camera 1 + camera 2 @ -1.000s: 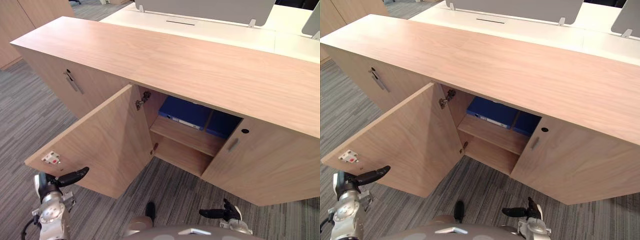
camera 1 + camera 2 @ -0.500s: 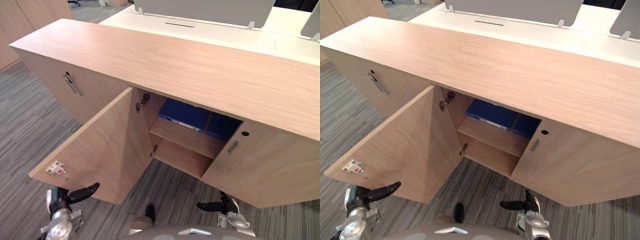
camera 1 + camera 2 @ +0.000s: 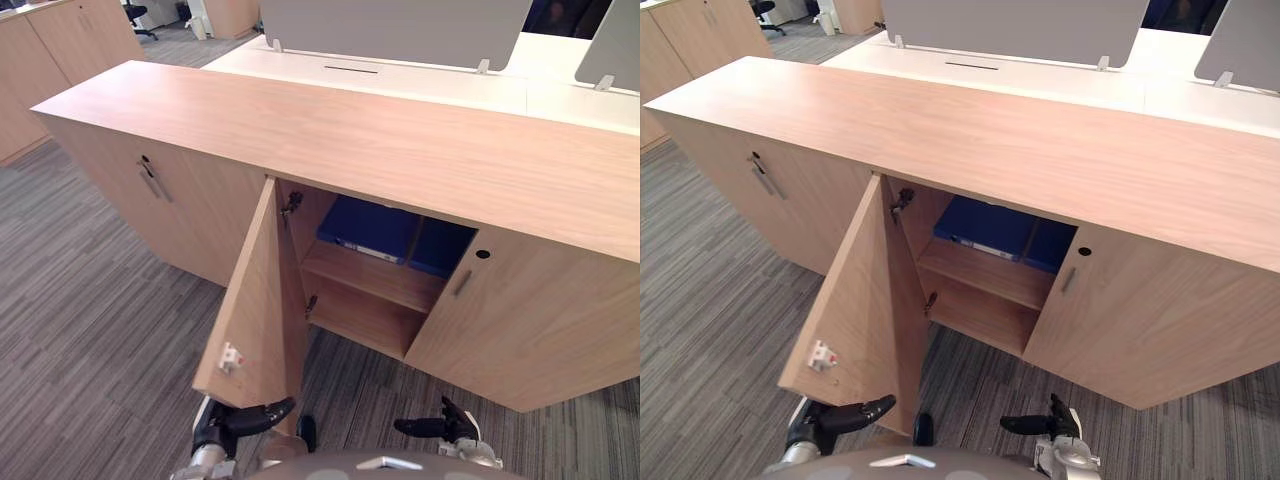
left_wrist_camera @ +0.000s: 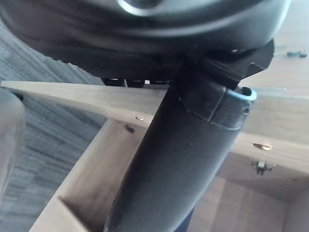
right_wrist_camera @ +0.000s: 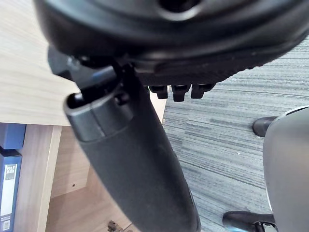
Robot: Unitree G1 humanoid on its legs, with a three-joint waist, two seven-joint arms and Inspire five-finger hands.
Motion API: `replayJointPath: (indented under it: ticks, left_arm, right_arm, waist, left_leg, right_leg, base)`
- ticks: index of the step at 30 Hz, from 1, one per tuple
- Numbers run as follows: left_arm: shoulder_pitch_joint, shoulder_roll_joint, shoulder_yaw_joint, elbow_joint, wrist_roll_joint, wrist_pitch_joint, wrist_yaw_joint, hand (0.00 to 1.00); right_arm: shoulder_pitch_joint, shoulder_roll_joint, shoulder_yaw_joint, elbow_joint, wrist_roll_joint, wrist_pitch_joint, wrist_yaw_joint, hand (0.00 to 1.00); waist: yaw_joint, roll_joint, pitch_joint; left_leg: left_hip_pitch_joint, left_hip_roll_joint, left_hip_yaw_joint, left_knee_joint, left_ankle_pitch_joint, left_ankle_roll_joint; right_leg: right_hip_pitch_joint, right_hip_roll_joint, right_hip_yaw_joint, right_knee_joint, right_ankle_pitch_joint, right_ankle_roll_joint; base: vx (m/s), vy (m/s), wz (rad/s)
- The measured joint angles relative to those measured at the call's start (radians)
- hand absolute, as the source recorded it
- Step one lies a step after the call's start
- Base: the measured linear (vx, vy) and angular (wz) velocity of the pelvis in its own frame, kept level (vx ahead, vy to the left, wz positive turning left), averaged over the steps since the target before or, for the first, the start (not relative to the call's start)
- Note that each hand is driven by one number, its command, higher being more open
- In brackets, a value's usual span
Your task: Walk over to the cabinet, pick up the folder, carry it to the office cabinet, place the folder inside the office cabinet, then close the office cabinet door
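So the folder [image 3: 368, 228] is already inside the cabinet [image 3: 330, 130]. It's the blue one lying flat on the upper shelf [image 3: 375, 277], spine label facing out, with another blue binder [image 3: 440, 250] right beside it on the right. The lower compartment under the shelf has nothing in it that I can see. The door [image 3: 262, 300] isn't shut; it stands wide open, swung out toward the robot so you're looking nearly edge-on at it, with the little white catch [image 3: 231, 357] showing near its top outer corner and a hinge [image 3: 291, 205] up top. The left hand [image 3: 240, 420] sits by the door's top outer corner, loose and straight, holding nothing, and I honestly can't tell if it's touching the wood or just next to it. The right hand [image 3: 435, 428] hangs low over the carpet [image 3: 90, 330] in front of the closed right door [image 3: 520, 320], also relaxed and carrying nothing, well clear of the cabinet. The closed door has a slim handle [image 3: 462, 283]. Behind the cabinet there's a white worktop [image 3: 420, 78].
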Motion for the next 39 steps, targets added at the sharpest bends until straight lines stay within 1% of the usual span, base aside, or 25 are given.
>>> replayJointPath:
  ticks: [3,4,6,8,10,11,13,14,16,18,19,20,23,26,30,33,35,39]
  left_arm:
    - [0.005,0.006,-0.039,0.000,0.000,0.009,-0.019,1.00]
    - [0.006,0.012,-0.056,0.000,0.000,0.012,-0.021,1.00]
    - [0.006,0.023,-0.081,0.000,-0.001,0.012,-0.025,1.00]
    - [0.006,0.024,-0.099,0.000,0.000,0.011,-0.026,1.00]
    - [0.007,0.035,-0.111,0.003,0.000,0.009,-0.024,1.00]
    - [0.007,0.035,-0.113,0.006,0.000,0.009,-0.023,1.00]
    - [-0.009,0.037,-0.124,0.024,0.002,0.010,-0.009,1.00]
    - [-0.021,0.038,-0.129,0.036,0.002,0.010,-0.005,1.00]
    - [-0.095,0.022,-0.143,0.097,0.001,0.011,0.031,1.00]
    - [-0.179,0.001,-0.147,0.142,0.002,0.019,0.058,1.00]
    - [-0.218,-0.008,-0.150,0.155,0.002,0.020,0.069,1.00]
    - [-0.235,-0.013,-0.153,0.157,0.002,0.020,0.076,1.00]
    - [-0.334,-0.029,-0.181,0.174,0.021,0.020,0.117,1.00]
    - [-0.416,-0.035,-0.185,0.200,0.023,0.020,0.145,1.00]
    - [-0.466,-0.035,-0.187,0.208,0.046,0.020,0.176,1.00]
    - [-0.514,-0.039,-0.188,0.253,0.061,0.019,0.200,1.00]
    - [-0.540,-0.039,-0.188,0.276,0.067,0.018,0.220,1.00]
    - [-0.564,-0.039,-0.188,0.283,0.068,0.014,0.250,1.00]
  right_arm:
    - [0.005,-0.004,0.001,-0.008,-0.002,0.000,0.001,1.00]
    - [0.005,-0.005,0.001,-0.013,-0.002,0.000,0.001,1.00]
    - [-0.001,-0.009,0.001,-0.025,-0.003,0.000,0.001,1.00]
    - [-0.001,-0.012,0.001,-0.039,-0.004,0.000,-0.001,1.00]
    - [-0.001,-0.012,0.001,-0.049,-0.004,0.001,-0.005,1.00]
    - [0.000,-0.011,0.002,-0.054,-0.005,0.001,-0.006,1.00]
    - [0.002,-0.009,0.003,-0.070,-0.005,0.000,-0.011,1.00]
    - [0.003,-0.008,0.003,-0.075,-0.005,0.000,-0.012,1.00]
    - [0.005,-0.007,0.003,-0.081,-0.005,0.000,-0.016,1.00]
    - [0.007,-0.007,0.003,-0.081,-0.005,0.001,-0.027,1.00]
    - [0.004,-0.004,0.001,-0.082,-0.005,0.001,-0.032,1.00]
    - [0.003,-0.004,0.002,-0.084,-0.005,0.001,-0.033,1.00]
    - [0.002,-0.004,0.001,-0.092,-0.005,0.001,-0.041,1.00]
    - [0.001,-0.003,0.001,-0.096,-0.004,0.000,-0.047,1.00]
    - [-0.003,-0.002,0.002,-0.096,-0.004,0.000,-0.050,1.00]
    - [-0.005,-0.002,0.003,-0.092,-0.004,-0.001,-0.051,1.00]
    - [-0.007,-0.003,0.005,-0.090,-0.004,-0.002,-0.054,1.00]
    - [-0.019,-0.003,0.008,-0.072,-0.003,-0.002,-0.062,1.00]
  waist:
    - [0.000,0.010,-0.004]
    - [0.000,0.015,-0.006]
    - [-0.001,0.036,-0.011]
    - [-0.003,0.045,-0.012]
    - [-0.005,0.049,-0.011]
    - [-0.007,0.049,-0.011]
    - [-0.025,0.049,-0.011]
    - [-0.030,0.049,-0.011]
    - [-0.053,0.049,-0.011]
    - [-0.064,0.048,-0.011]
    - [-0.078,0.043,-0.009]
    - [-0.082,0.039,-0.007]
    - [-0.107,0.033,-0.005]
    - [-0.113,0.034,-0.005]
    - [-0.125,0.036,-0.006]
    - [-0.127,0.044,-0.011]
    - [-0.133,0.049,-0.014]
    - [-0.136,0.049,-0.016]
  left_leg:
    - [-0.003,0.004,0.002,0.000,0.000,-0.003]
    - [-0.016,0.010,0.008,0.002,0.000,-0.003]
    - [-0.046,0.028,0.031,0.005,0.001,-0.009]
    - [-0.064,0.043,0.052,0.005,-0.003,-0.021]
    - [-0.080,0.066,0.092,0.005,-0.009,-0.034]
    - [-0.080,0.069,0.103,0.005,-0.010,-0.035]
    - [-0.080,0.091,0.148,0.005,-0.019,-0.049]
    - [-0.080,0.097,0.160,0.005,-0.019,-0.051]
    - [-0.081,0.114,0.198,0.005,-0.021,-0.056]
    - [-0.083,0.122,0.224,0.005,-0.025,-0.061]
    - [-0.084,0.126,0.236,0.006,-0.027,-0.064]
    - [-0.084,0.127,0.244,0.006,-0.028,-0.066]
    - [-0.088,0.127,0.263,0.006,-0.034,-0.066]
    - [-0.088,0.126,0.274,0.006,-0.036,-0.064]
    - [-0.081,0.125,0.276,0.006,-0.037,-0.064]
    - [-0.076,0.125,0.277,0.006,-0.037,-0.065]
    - [-0.076,0.125,0.277,0.006,-0.039,-0.063]
    - [-0.077,0.122,0.284,0.005,-0.039,-0.058]
  right_leg:
    - [-0.004,0.003,0.003,0.001,-0.001,-0.002]
    - [-0.023,0.007,0.010,0.004,0.000,-0.005]
    - [-0.069,0.022,0.037,0.008,0.003,-0.010]
    - [-0.102,0.034,0.060,0.011,0.005,-0.012]
    - [-0.145,0.055,0.103,0.021,0.011,-0.019]
    - [-0.153,0.060,0.114,0.023,0.013,-0.020]
    - [-0.183,0.080,0.158,0.028,0.022,-0.031]
    - [-0.190,0.083,0.170,0.029,0.024,-0.031]
    - [-0.213,0.100,0.205,0.028,0.036,-0.041]
    - [-0.229,0.109,0.230,0.027,0.044,-0.043]
    - [-0.234,0.112,0.241,0.021,0.049,-0.043]
    - [-0.237,0.113,0.249,0.018,0.052,-0.042]
    - [-0.242,0.111,0.256,-0.009,0.078,-0.031]
    - [-0.248,0.105,0.257,-0.036,0.105,-0.023]
    - [-0.247,0.103,0.256,-0.037,0.112,-0.022]
    - [-0.244,0.102,0.256,-0.037,0.116,-0.026]
    - [-0.244,0.102,0.257,-0.044,0.125,-0.025]
    - [-0.242,0.096,0.259,-0.071,0.151,-0.022]
  base:
    - [0.04,-0.022,-0.02]
    - [0.03,-0.028,-0.15]
    - [0.02,-0.032,-0.30]
    - [0.02,-0.034,-0.40]
    - [0.03,-0.049,-0.57]
    - [0.03,-0.056,-0.51]
    - [0.03,-0.051,-0.62]
    - [0.03,-0.043,-0.67]
    - [0.03,-0.037,-0.52]
    - [0.03,-0.020,-0.45]
    - [0.03,-0.004,-0.41]
    - [0.04,0.005,-0.35]
    - [0.04,0.024,-0.27]
    - [0.05,0.025,-0.31]
    - [0.01,0.006,-0.11]
    - [-0.04,-0.003,-0.03]
    - [-0.09,0.003,-0.07]
    - [-0.11,0.020,-0.10]
